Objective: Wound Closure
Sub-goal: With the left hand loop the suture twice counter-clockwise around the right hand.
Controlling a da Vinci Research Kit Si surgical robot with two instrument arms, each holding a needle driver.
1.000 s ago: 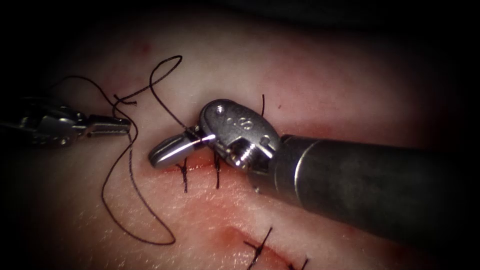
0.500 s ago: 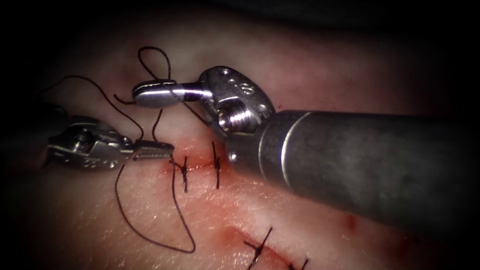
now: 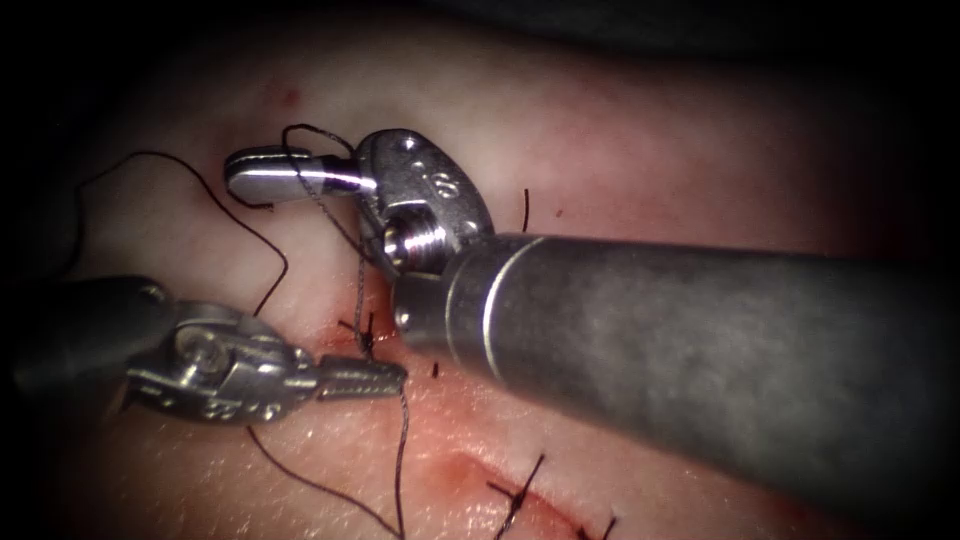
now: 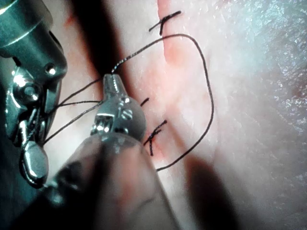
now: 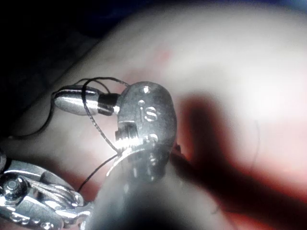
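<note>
My right tool [image 3: 262, 172] lies above the cut [image 3: 335, 345], jaws shut, with a turn of dark thread [image 3: 300, 150] wound round them; I see nothing held between them. The same turn crosses the right tool [image 5: 72, 99] in its wrist view. My left tool [image 3: 372, 378] comes in from the left, jaws shut on the thread just below a tied stitch [image 3: 365, 335]. From its tip the thread runs up to the right jaws and down over the tissue [image 3: 620, 150]. In the left wrist view the left tool [image 4: 111, 82] grips the thread, which sweeps out in a wide loop [image 4: 208, 96].
The right tool's thick shaft [image 3: 700, 340] covers the right part of the cut. A second cut [image 3: 470, 470] with dark stitches [image 3: 520, 490] lies lower down. Red fluid wets the tissue round both cuts. A cut thread end [image 3: 526, 208] stands up above the shaft.
The right tool has lifted up and left off the cut, and the thread now sits wound round its jaws. The left tool has moved right and down to the stitch, carrying thread.
</note>
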